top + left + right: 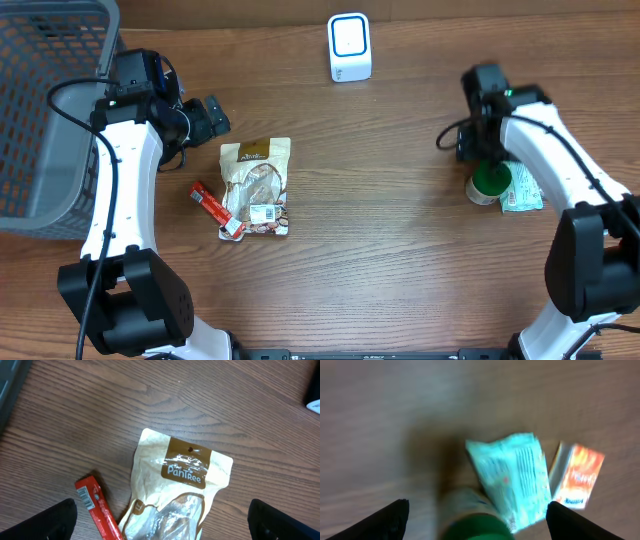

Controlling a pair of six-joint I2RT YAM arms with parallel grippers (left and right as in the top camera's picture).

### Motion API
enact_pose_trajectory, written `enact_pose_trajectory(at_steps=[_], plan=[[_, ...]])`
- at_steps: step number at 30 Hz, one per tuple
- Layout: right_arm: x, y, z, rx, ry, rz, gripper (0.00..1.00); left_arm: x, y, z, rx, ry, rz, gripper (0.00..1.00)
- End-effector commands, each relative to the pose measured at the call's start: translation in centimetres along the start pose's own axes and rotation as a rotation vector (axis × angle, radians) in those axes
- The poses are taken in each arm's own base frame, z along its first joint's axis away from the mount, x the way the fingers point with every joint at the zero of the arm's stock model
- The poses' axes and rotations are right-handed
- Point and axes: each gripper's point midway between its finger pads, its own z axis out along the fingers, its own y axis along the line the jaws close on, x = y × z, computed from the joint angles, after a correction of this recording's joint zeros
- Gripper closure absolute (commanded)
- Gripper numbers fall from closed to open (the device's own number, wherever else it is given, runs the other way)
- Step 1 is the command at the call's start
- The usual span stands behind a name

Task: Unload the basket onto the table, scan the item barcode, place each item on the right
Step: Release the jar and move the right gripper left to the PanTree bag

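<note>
A tan PanTree pouch lies flat left of the table's centre, with a red stick pack beside it showing a barcode strip. My left gripper hovers open above the pouch's top end, holding nothing. A green-lidded cup stands at the right beside a teal packet. My right gripper is open over the cup, its fingers well apart on either side; this view is blurred. The white scanner stands at the back centre.
A grey mesh basket fills the far left, close behind my left arm. An orange and white packet lies just past the teal packet in the right wrist view.
</note>
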Motion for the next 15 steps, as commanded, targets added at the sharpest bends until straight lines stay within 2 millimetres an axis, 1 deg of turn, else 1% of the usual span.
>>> enact_pose_trajectory(at_steps=[1,2,3,4,5,6,8,10,12,15], plan=[[-3.3,4.5,-5.2,-0.205,-0.105,-0.011,0.11,-0.6,-0.1,-0.6,0.003,-0.021,-0.013,0.0],[-3.5,6.5,-6.6,-0.294,-0.114,-0.027,0.12,-0.6,-0.1,-0.6,0.003,-0.021,-0.013,0.0],[-3.5,7.8,-7.3,-0.352,-0.114,-0.04,0.12,-0.6,-0.1,-0.6,0.003,-0.021,-0.013,0.0],[-3.2,10.4,-8.6,-0.464,-0.112,-0.067,0.12,-0.6,-0.1,-0.6,0.003,-0.021,-0.013,0.0],[-2.7,12.4,-9.5,-0.548,-0.106,-0.094,0.13,-0.6,-0.1,-0.6,0.003,-0.021,-0.013,0.0],[-2.3,13.7,-10.2,-0.603,-0.1,-0.113,0.14,-0.6,-0.1,-0.6,0.003,-0.021,-0.013,0.0],[-1.0,17.1,-11.8,-0.73,-0.088,-0.173,0.16,-0.6,-0.1,-0.6,0.002,-0.021,-0.013,0.0],[0.2,19.9,-13.1,-0.798,-0.093,-0.23,0.16,-0.6,-0.1,-0.6,0.003,-0.021,-0.013,0.0],[1.5,22.2,-13.9,-0.828,-0.105,-0.264,0.16,-0.6,-0.1,-0.6,0.003,-0.021,-0.013,0.0],[4.1,26.2,-15.4,-0.888,-0.128,-0.331,0.17,-0.6,-0.1,-0.6,0.003,-0.021,-0.013,0.0]])
